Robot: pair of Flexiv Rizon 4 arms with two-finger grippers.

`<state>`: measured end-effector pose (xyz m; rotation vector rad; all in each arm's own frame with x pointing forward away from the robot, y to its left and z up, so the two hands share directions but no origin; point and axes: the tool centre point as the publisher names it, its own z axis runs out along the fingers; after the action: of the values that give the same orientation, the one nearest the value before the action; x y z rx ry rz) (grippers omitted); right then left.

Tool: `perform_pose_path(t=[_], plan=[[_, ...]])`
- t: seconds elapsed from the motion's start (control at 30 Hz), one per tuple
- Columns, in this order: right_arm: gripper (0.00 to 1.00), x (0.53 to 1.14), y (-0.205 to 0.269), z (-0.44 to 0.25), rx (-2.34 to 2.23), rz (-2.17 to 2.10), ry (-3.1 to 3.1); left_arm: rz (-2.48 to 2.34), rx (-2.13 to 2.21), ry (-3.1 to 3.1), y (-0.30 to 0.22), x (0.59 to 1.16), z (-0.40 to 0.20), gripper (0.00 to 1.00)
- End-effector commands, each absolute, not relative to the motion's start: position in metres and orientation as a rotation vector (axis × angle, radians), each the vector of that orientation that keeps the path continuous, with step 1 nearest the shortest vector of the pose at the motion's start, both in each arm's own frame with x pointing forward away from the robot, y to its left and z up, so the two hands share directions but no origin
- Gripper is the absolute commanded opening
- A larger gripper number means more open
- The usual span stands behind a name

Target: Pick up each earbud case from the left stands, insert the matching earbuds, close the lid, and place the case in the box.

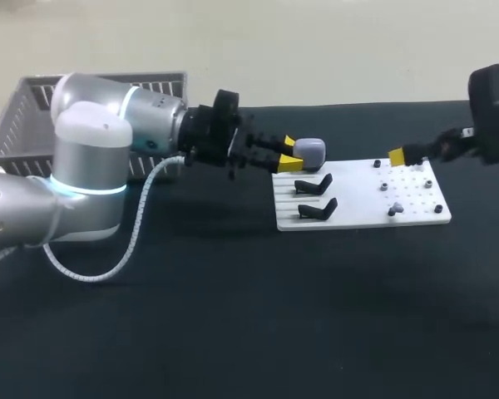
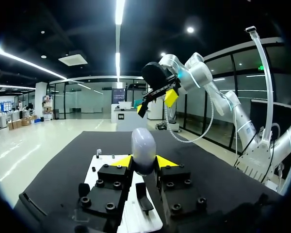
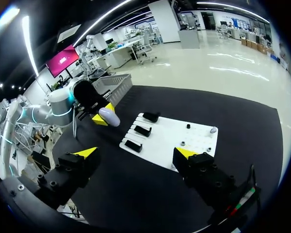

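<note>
One earbud case (image 1: 313, 150), three black stands (image 3: 142, 130)

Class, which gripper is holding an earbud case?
The left gripper: its fingers clamp the lavender case from both sides. The right gripper hangs open and empty.

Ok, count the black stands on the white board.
3, in a row on the white board: first stand nearest the earbud case, middle stand, last stand. None appear hidden.
</note>
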<state>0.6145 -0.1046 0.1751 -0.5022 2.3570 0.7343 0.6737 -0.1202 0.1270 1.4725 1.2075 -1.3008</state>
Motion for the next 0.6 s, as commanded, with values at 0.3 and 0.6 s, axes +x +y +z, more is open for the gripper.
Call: perform_pose_path(t=[0.3,0.6], plan=[[1.00,0.612,-0.081,0.168,-0.529,0.764,2.394,-1.301,1.506,1.197,-0.123,0.678,0.126,0.00],[1.00,0.616,-0.058,0.171,-0.580,0.754,2.418,-1.301,1.506,1.197,-0.123,0.678,0.126,0.00]])
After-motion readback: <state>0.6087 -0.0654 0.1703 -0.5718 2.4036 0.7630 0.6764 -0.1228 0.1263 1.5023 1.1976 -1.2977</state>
